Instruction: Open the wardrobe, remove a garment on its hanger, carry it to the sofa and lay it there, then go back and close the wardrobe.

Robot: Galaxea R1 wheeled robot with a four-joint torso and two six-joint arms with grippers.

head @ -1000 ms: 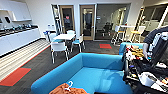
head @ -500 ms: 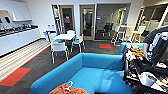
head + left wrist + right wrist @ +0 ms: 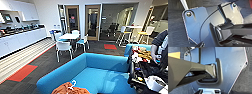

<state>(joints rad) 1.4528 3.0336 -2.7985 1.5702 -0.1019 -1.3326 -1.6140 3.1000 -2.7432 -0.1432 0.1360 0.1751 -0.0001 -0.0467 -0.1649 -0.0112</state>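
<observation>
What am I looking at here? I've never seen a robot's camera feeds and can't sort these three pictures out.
The wide picture comes from a camera high on a wheeled, two-armed robot. It looks down on a blue sofa, where a rust-orange garment lies on its white hanger. A person stands at the right edge. The other two pictures come from cameras on the robot's wrists; the dark plates and bars in them are the robot's own parts above grey carpet. No held object can be seen.
</observation>
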